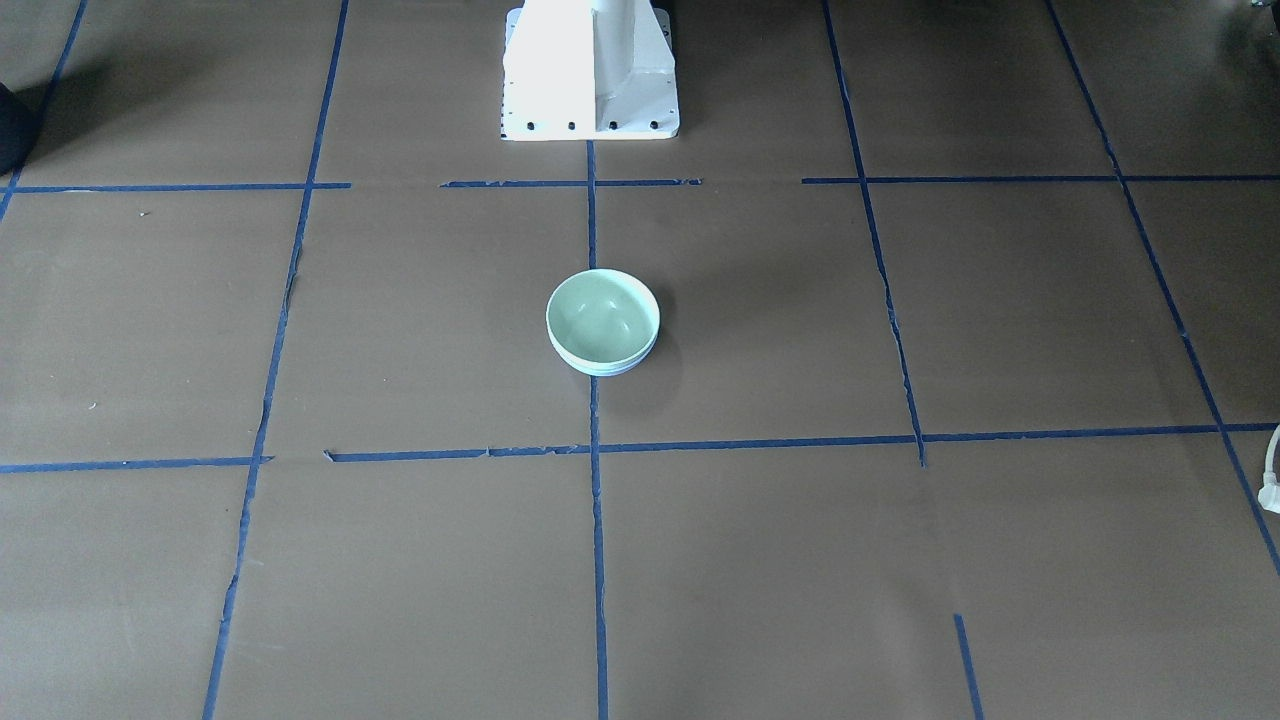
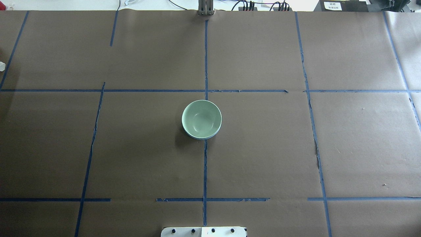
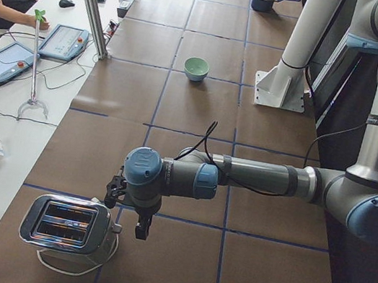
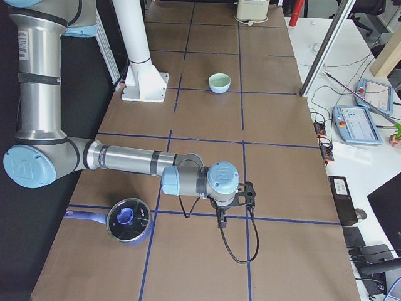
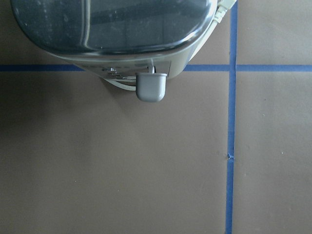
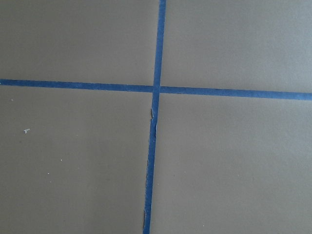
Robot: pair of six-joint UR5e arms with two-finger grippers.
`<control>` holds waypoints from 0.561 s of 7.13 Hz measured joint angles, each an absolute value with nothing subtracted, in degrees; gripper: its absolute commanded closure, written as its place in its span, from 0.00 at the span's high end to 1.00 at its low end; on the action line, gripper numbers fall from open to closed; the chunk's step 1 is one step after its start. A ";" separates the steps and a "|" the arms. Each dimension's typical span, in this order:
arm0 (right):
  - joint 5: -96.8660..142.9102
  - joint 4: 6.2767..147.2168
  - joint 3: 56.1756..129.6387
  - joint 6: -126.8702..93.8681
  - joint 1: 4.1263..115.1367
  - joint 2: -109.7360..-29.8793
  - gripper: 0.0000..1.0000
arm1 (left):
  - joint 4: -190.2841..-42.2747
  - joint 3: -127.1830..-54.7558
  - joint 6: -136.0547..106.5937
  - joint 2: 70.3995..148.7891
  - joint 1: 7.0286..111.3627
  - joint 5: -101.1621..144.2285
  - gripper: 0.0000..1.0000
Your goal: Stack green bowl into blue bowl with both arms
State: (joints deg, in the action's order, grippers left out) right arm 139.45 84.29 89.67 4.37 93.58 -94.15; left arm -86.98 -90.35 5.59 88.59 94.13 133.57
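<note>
Overhead exterior coverage places the green bowl point(image 2: 201, 119) in the middle of the counter point(image 2: 296, 148), well apart from every edge and corner. It is seated inside the blue bowl point(image 2: 201, 137), of which only a thin pale rim is shown beneath it on the side nearest the robot. The nesting is confirmed by the front-facing camera, where the two rims are seen running close together and roughly parallel, so the stack is judged to be made and level. Neither arm is near it. The left arm point(image 3: 256, 175) is stretched low toward the counter's end on the robot's left, with the left gripper point(image 3: 140, 227) hanging just beside a toaster point(image 3: 68, 226). The right arm point(image 4: 131, 162) is held out toward the opposite end, with the right gripper point(image 4: 221, 221) near a lidded pot point(image 4: 127, 219). Both grippers are shown only by the side cameras; their jaws are parted wide, and nothing is seen held in either. The step in hand is judged to be a parked finish. It is done well if both arms are kept out at the counter's ends, no sweep is made across the middle, and the left gripper is kept off the toaster and its cord. If the seating is to be checked, the gap between the rims should be compared all the way round, since a tilt would be betrayed by an uneven gap.
</note>
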 measured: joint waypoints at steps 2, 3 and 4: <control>139.44 84.24 89.36 4.94 94.75 -94.39 1.00 | -86.99 -90.56 5.60 88.60 94.13 133.59 1.00; 139.41 84.17 89.46 4.98 94.91 -94.38 1.00 | -87.00 -90.55 5.62 88.59 94.13 133.59 1.00; 139.40 84.13 89.57 5.00 94.97 -94.32 1.00 | -87.01 -90.54 5.62 88.59 94.13 133.59 1.00</control>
State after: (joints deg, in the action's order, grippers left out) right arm 139.40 84.13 89.57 5.00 94.97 -94.32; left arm -87.01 -90.54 5.62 88.59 94.13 133.59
